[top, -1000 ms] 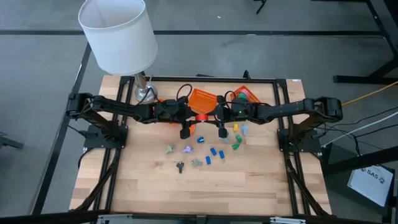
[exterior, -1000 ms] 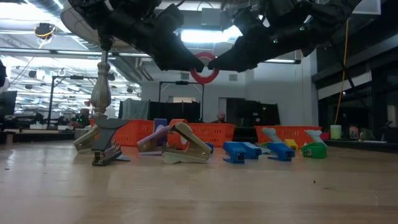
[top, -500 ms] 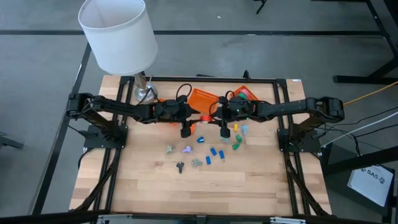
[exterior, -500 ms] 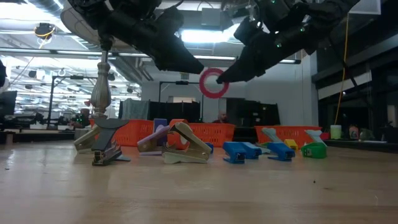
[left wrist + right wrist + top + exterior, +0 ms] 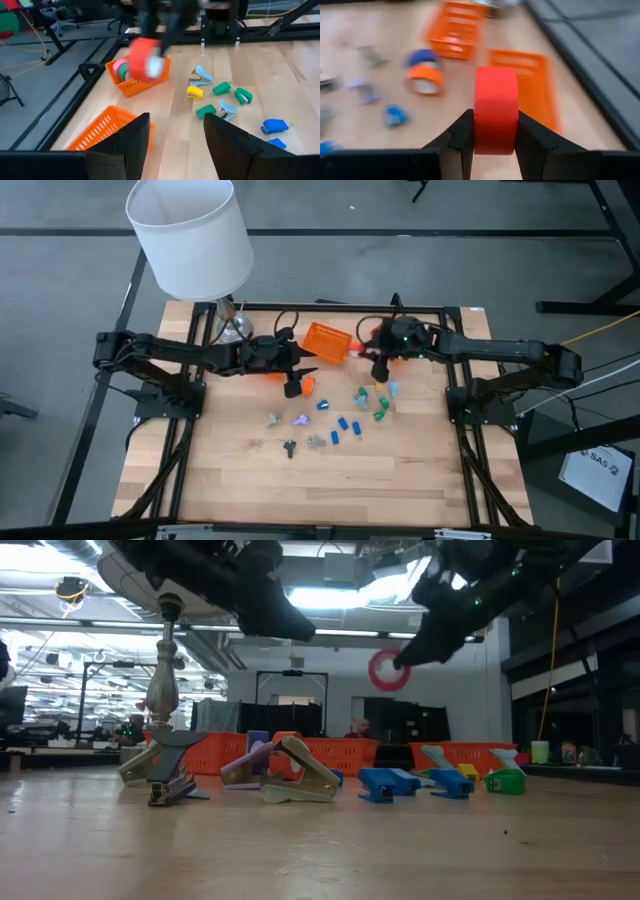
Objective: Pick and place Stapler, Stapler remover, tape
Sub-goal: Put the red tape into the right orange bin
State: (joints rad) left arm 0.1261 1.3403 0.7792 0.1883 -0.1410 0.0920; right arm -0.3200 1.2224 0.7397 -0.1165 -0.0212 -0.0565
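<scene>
Overhead, the right pincer (image 5: 380, 366) hung above the back of the worktop (image 5: 230, 480), its fingers clamped on the flat sides of a red tape roll (image 5: 495, 110). From the low camera that roll (image 5: 388, 670) hung high in the air, well above everything on the wood. The left pincer (image 5: 292, 388) hovered nearer the middle with its fingers (image 5: 125, 145) spread wide and nothing between them. An orange tape roll (image 5: 426, 80) lay on the wood close by it. One orange basket (image 5: 328, 341) sat tilted between the two arms at the back; a smaller orange basket (image 5: 137, 80) already held a pink and a green ring. Blue, green and yellow staplers (image 5: 346, 423) lay scattered in front of the arms, with grey staple removers (image 5: 165, 775) farther toward the left arm's side. A white-shaded lamp (image 5: 190, 235) stood at the back corner on that same side.
</scene>
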